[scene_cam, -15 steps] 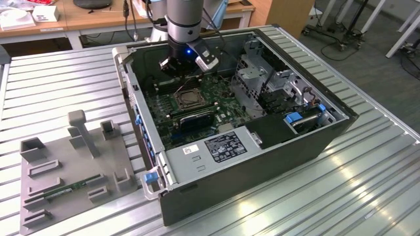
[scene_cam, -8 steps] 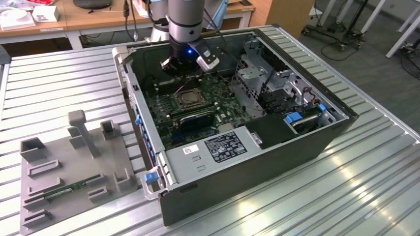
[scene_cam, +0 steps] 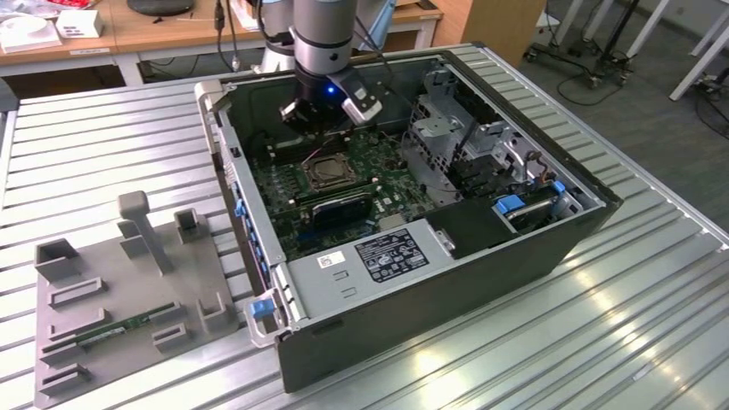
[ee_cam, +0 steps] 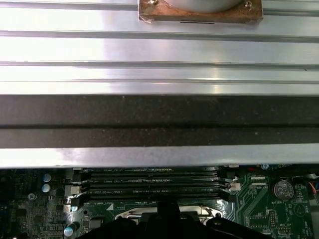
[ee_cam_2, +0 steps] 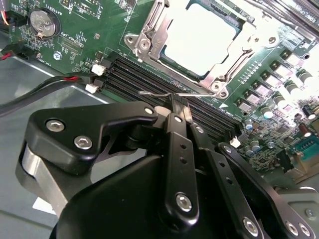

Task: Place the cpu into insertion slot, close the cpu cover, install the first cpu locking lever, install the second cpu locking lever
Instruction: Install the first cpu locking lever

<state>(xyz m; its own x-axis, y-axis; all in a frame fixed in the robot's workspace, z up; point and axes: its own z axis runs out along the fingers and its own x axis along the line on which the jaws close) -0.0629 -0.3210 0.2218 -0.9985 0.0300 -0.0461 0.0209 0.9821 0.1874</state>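
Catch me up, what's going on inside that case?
The arm's gripper is down inside the open computer case, over the green motherboard. The cpu lies seated with the cpu cover flat around it. The gripper's tip is at a thin wire locking lever between cover and memory slots.

- The black hand point(ee_cam_2: 173, 105) sits nearest the camera, its fingertips drawn together at a thin wire lever point(ee_cam_2: 152, 92).
- Just beyond the lever run long black memory slots point(ee_cam_2: 134, 74).
- Past those slots the cpu point(ee_cam_2: 199, 37) lies flat, pale metal top up, with the silvery cpu cover point(ee_cam_2: 149, 32) framing its edges.
- A coin battery point(ee_cam_2: 42, 22) sits on the green motherboard point(ee_cam_2: 94, 25), well apart from the cpu.
- Black cables point(ee_cam_2: 40, 92) cross near the slot ends.
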